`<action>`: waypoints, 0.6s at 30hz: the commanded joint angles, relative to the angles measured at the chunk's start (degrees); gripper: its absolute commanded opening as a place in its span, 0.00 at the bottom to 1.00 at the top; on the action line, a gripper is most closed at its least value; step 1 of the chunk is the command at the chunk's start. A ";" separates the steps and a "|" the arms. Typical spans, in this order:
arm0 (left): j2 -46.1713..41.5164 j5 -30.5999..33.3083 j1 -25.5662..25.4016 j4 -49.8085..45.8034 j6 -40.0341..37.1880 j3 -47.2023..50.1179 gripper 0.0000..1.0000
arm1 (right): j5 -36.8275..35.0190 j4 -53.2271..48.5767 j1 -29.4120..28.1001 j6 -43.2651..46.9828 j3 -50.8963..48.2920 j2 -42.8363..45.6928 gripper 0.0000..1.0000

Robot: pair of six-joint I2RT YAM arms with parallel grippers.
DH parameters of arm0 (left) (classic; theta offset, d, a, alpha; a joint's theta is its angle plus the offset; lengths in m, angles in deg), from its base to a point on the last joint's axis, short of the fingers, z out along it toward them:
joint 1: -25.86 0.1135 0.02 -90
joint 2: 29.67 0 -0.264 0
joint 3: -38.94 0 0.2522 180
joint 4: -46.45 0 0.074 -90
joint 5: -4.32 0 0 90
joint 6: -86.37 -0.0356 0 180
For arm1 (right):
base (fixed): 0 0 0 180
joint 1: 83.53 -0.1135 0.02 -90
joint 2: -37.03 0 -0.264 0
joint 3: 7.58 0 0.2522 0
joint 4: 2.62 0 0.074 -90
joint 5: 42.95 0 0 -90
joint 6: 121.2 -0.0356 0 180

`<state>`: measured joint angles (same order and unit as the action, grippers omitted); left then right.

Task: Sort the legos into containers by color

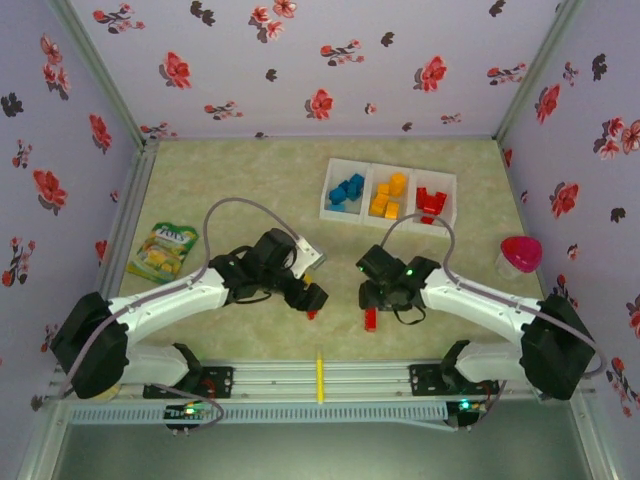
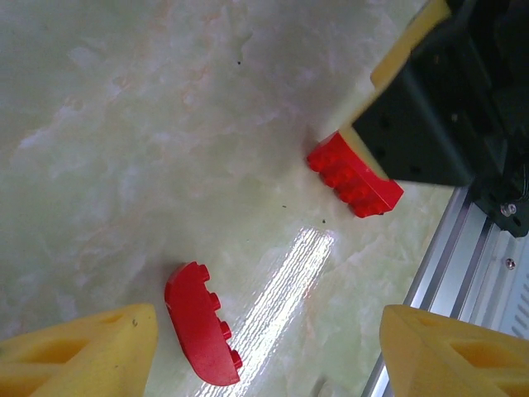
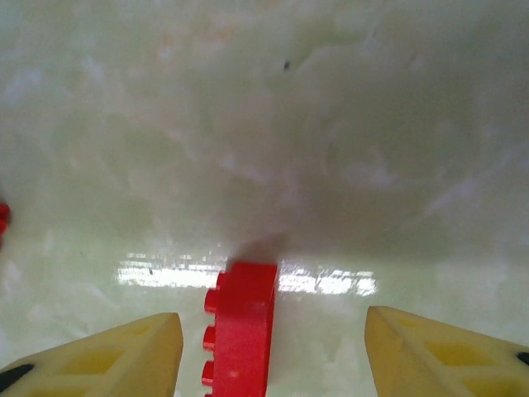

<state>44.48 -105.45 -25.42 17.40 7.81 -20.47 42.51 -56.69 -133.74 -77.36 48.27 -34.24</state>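
Legos left to sort number two, both red, loose on the worktop just beyond the rail with the yellow stick. The straight red brick lies on the surface below and ahead of the pads of the right claw. Its long axis runs straight away from the wrist camera, so the pads face its long sides. That claw is released, with worktop showing on both sides of the brick. Just to its left, the rounded red brick sits well below the left claw, also released. It lies nearer one pad than the other, its long axis slightly skewed to the jaws.

The right claw looks better set: moving down over the straight brick and closing should catch it across its short width, while the left would need to centre first.

Farther off, the bins hold blue, orange and red bricks from left to right. The red bin is nearer the right arm.
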 commanded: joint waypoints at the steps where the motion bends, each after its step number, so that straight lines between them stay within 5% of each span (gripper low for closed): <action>1: 0.48 -1.41 -0.51 0.87 -1.68 -0.88 0.71 | -0.12 2.18 -2.73 -5.77 -1.01 -1.34 0.58; 18: 0.73 -1.33 -0.76 1.31 -2.20 -1.51 0.71 | 0.85 6.56 -4.70 -7.90 -3.79 -5.62 0.34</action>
<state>44.92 -105.86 -25.69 18.07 7.18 -20.47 43.48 -50.20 -137.96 -84.07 45.43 -39.50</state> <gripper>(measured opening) 0.708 0.349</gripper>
